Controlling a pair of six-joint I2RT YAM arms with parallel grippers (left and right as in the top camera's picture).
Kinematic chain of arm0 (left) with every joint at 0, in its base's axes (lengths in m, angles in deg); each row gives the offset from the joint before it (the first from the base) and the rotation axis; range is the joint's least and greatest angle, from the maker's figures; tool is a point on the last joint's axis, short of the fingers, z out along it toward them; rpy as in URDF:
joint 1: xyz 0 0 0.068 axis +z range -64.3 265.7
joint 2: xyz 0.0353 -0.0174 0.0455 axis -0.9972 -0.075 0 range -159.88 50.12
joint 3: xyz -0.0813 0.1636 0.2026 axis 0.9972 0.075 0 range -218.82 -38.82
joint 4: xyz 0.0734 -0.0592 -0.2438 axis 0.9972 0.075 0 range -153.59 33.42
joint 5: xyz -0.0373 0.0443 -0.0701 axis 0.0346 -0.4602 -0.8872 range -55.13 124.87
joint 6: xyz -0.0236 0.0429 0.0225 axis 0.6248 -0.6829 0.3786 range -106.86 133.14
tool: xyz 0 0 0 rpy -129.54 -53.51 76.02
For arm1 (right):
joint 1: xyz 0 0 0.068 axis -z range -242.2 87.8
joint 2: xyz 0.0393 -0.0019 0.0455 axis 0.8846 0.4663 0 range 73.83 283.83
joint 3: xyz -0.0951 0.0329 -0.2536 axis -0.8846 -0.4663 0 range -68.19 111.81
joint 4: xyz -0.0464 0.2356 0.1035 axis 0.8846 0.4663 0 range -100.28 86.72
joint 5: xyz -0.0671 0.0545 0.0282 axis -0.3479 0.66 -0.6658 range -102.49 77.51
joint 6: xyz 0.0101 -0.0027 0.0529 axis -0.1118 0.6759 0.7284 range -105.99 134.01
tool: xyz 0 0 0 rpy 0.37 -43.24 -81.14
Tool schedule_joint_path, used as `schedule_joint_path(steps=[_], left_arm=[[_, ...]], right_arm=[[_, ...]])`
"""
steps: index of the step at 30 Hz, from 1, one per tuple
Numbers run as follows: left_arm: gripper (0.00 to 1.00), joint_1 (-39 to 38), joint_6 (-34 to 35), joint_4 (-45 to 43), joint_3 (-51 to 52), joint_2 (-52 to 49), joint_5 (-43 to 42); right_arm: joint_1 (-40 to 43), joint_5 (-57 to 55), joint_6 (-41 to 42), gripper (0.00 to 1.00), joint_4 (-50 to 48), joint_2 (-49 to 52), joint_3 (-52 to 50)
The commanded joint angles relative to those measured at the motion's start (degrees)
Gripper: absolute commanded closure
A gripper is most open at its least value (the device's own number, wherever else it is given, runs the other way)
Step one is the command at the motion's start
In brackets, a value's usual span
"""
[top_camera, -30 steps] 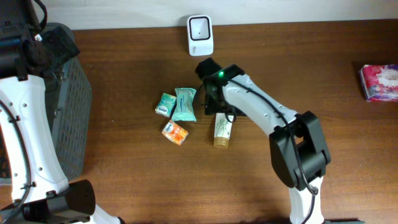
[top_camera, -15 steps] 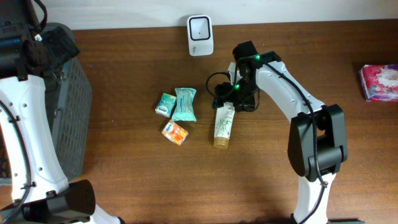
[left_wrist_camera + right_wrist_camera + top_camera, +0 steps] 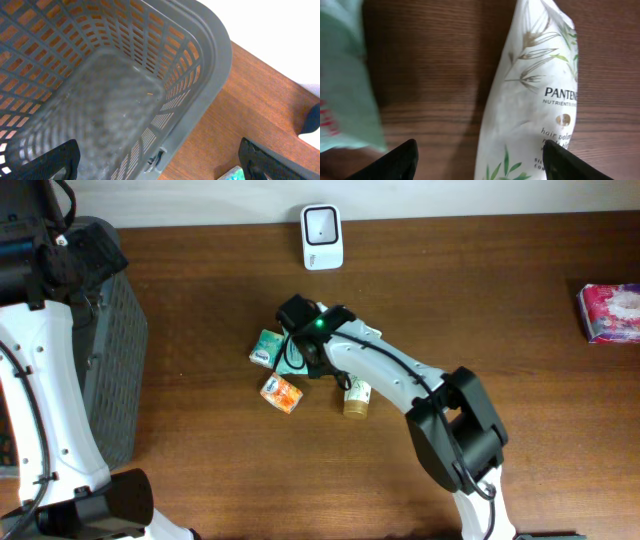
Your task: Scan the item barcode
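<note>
The right end effector hangs low over the bench with its fingers set wide and nothing held between them. The tube, white with leaf print and the word Pantene, lies flat on the bench just under and inward of one finger, its edge reaching into the gap. A teal pouch lies flat beyond the other finger, with a strip of bare wood between pouch and tube.

From overhead, the right arm covers most of the pouch and the tube's upper part; the tube's capped end sticks out past the arm. A small teal pack lies just beside this end effector, and an orange pack is near it. The scanner stands well apart from it, at the bench's far edge.

The left end effector hovers above a grey basket, fingers spread wide and empty, directly over the basket's rim.
</note>
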Motion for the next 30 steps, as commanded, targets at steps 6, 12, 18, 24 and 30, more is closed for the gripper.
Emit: schedule_joint_path(steps=[6, 12, 18, 24, 30], left_arm=[[0.01, 0.20, 0.35, -0.11, -0.57, 0.92, 0.42], [0.01, 0.20, 0.35, -0.11, -0.57, 0.92, 0.42], [0.01, 0.20, 0.35, -0.11, -0.57, 0.92, 0.42], [0.01, 0.20, 0.35, -0.11, -0.57, 0.92, 0.42], [0.01, 0.20, 0.35, -0.11, -0.57, 0.92, 0.42]], right_arm=[[1.79, -6.25, 2.89, 0.31, 1.55, 4.96, 0.22], [4.00, -6.38, 2.91, 0.28, 7.21, 6.91, 2.38], [4.35, -6.03, 8.59, 0.20, 26.88, 6.88, 15.98], [6.27, -0.15, 12.17, 0.21, 22.36, 6.91, 8.04], [6.32, -0.15, 14.91, 0.29, 16.46, 6.91, -0.83]])
